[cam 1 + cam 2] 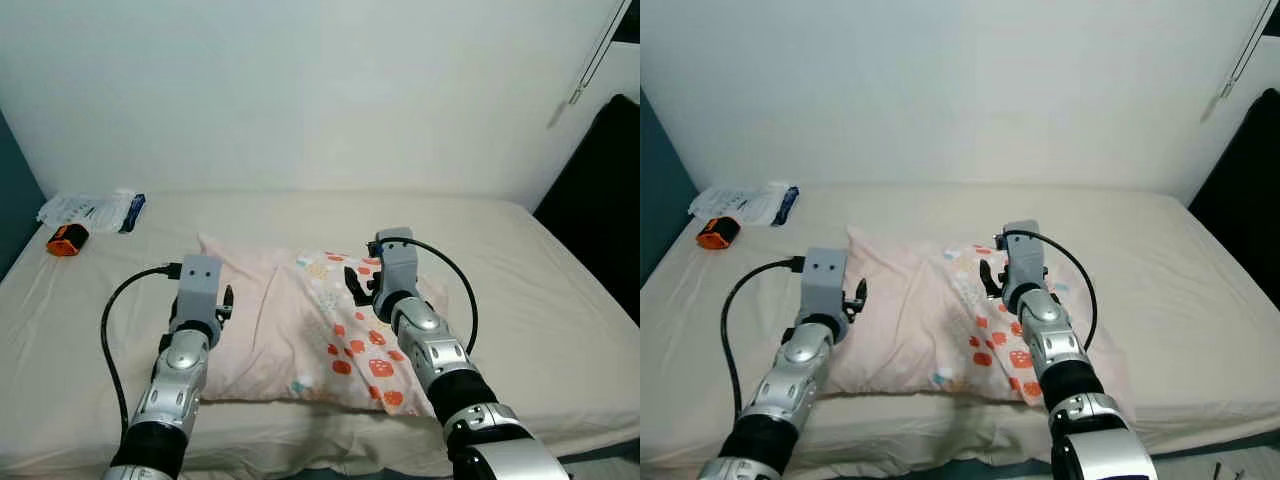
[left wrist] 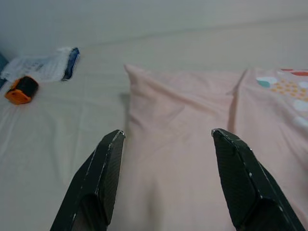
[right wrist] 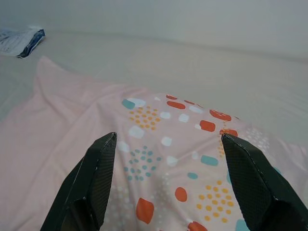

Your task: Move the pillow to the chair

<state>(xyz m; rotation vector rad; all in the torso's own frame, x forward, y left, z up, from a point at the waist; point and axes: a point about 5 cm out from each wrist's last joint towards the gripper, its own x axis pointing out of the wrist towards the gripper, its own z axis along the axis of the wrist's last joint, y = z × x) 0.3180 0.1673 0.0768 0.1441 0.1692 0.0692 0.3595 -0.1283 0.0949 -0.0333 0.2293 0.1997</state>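
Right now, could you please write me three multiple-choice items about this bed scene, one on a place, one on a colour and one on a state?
1. Where does the pillow lie?
A. on the bed
B. on the floor
C. on a shelf

2. What colour is the small object near the bed's far left corner?
A. green
B. orange and black
C. purple

3. How do both pincers stand?
A. shut on the pillow
B. shut on nothing
C. open over the pillow

Answers: 1 A, it rests on the sheet. 2 B, its body is orange with a black end. 3 C, the left pincer and right pincer have their fingers spread above the fabric.
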